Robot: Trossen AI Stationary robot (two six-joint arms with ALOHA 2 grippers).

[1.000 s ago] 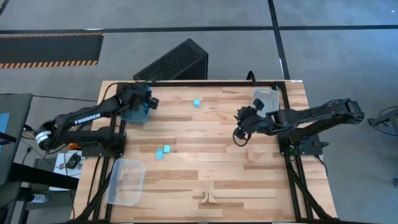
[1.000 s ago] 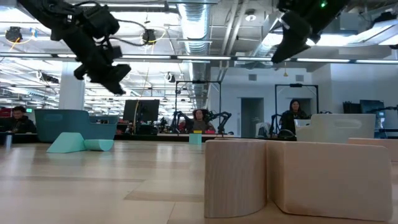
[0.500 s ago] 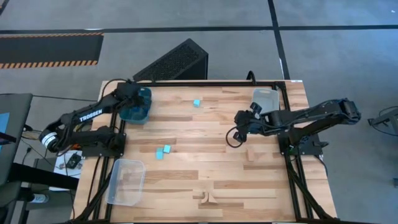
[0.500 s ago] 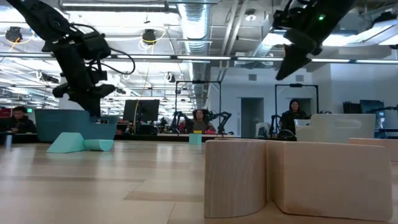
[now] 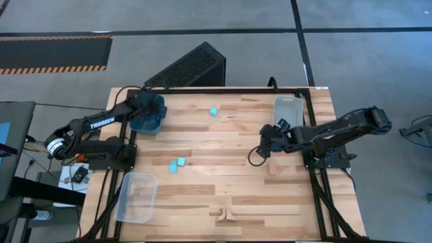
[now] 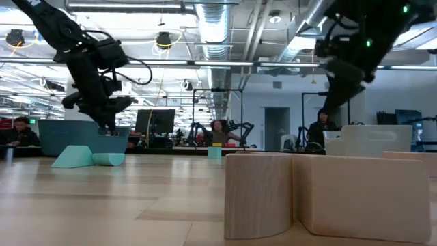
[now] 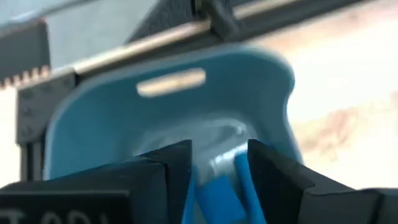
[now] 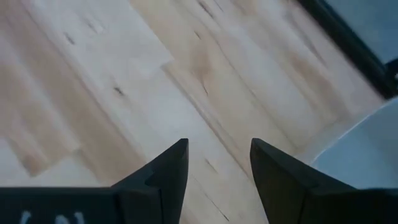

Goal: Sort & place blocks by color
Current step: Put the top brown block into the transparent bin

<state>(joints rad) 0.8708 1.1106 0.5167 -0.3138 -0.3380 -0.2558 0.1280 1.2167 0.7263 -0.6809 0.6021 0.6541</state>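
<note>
1. At the upper left of the high view the left gripper (image 5: 150, 111) hung over the blue tray (image 5: 154, 125); its wrist view showed the fingers (image 7: 169, 168) parted, with dark blue blocks (image 7: 214, 190) between them in the tray, and I could not tell whether they touched either finger.
2. Right of centre in the high view the right gripper (image 5: 266, 147) hovered over bare table (image 5: 223, 145), fingers (image 8: 165, 171) apart and holding nothing; a pale wood block (image 5: 273, 167) lay just below it in the frame.
3. Turquoise blocks lay loose: one (image 5: 213, 112) near the top centre, a pair (image 5: 177, 165) left of centre; more wood pieces (image 5: 223, 214) sat at the bottom centre; a clear tray (image 5: 137, 196) stood at lower left, another (image 5: 289, 108) at upper right.
4. Risks, as I judged them: the left fingers might catch a blue block on lifting and drag it out of the tray, since they stood so close to it; the right gripper might nudge the wood block aside if it came down off-centre.
5. Hard to make out: the left wrist view was smeared, so the count of blue blocks was unclear; the arm hid part of the blue tray from above; the low view showed large wood blocks (image 6: 328, 195) close up, cut off at the right edge.
</note>
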